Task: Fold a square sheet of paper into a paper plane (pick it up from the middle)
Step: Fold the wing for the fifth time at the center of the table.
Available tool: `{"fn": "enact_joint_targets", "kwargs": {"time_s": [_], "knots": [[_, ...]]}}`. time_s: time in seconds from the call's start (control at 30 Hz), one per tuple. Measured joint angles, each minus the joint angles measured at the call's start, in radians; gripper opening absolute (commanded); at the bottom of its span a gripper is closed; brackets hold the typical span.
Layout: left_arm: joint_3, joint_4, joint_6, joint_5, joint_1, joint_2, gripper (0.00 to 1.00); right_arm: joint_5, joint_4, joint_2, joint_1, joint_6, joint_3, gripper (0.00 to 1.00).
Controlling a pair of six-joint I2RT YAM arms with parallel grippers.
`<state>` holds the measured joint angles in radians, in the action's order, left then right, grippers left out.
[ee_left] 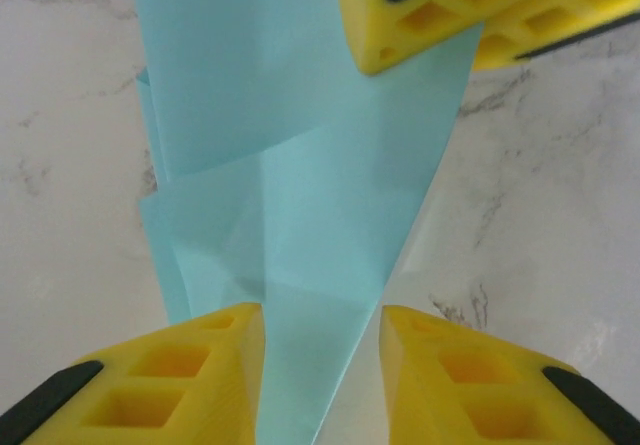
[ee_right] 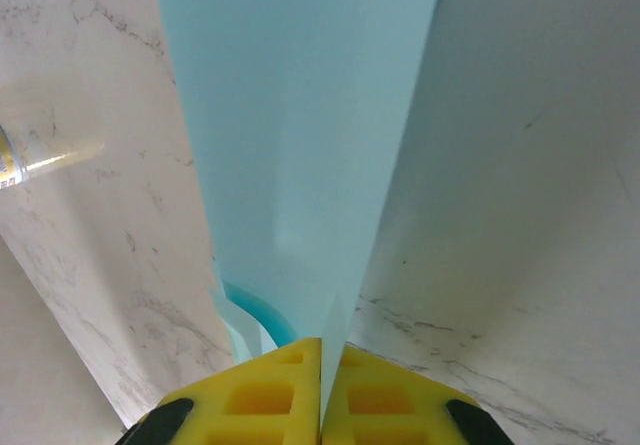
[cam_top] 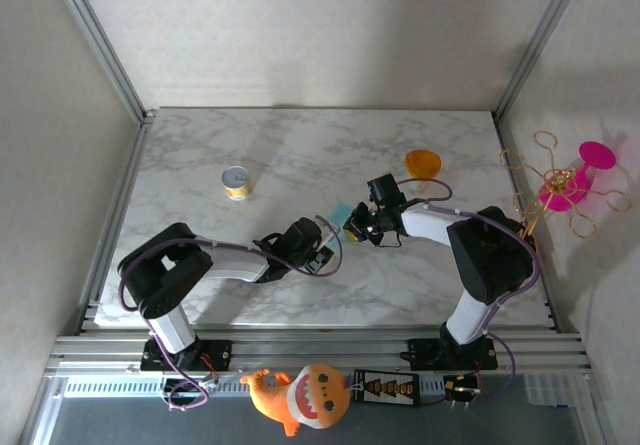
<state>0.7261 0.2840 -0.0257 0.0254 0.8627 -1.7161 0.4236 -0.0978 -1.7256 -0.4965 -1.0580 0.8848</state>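
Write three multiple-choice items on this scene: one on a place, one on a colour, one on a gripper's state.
1. Where does the orange cup stand relative to the yellow can?
A. to its left
B. to its right
C. on top of it

2. What colour is the folded paper?
A. red
B. white
C. teal

3. The right gripper is:
A. open above the cup
B. shut on the folded paper
C. shut on the can

Answers:
1 B: the top view has the cup well to the right of the can.
2 C: both wrist views show teal.
3 B: the right wrist view shows it pinching the paper's narrow end.
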Motion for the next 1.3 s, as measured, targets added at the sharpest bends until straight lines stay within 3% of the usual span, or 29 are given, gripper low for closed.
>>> {"fn": "enact_joint_targets", "kwargs": {"time_s": [0.33,0.7,0.93,1.3], "knots": [[0.018,-0.054,-0.02,-0.076,0.007,-0.019,0.36,0.0,-0.008,-0.006,0.0,0.001,0.014,0.07],[0.018,-0.05,-0.051,-0.098,0.007,-0.022,0.2,0.0,-0.02,-0.006,0.0,0.015,0.019,0.1],[0.018,-0.05,-0.054,-0.097,0.007,-0.022,0.12,0.0,-0.028,-0.006,0.0,0.021,0.021,0.3],[0.018,-0.041,-0.045,-0.063,-0.001,-0.031,0.09,-0.017,-0.055,0.016,0.014,0.043,0.032,0.57]]}}
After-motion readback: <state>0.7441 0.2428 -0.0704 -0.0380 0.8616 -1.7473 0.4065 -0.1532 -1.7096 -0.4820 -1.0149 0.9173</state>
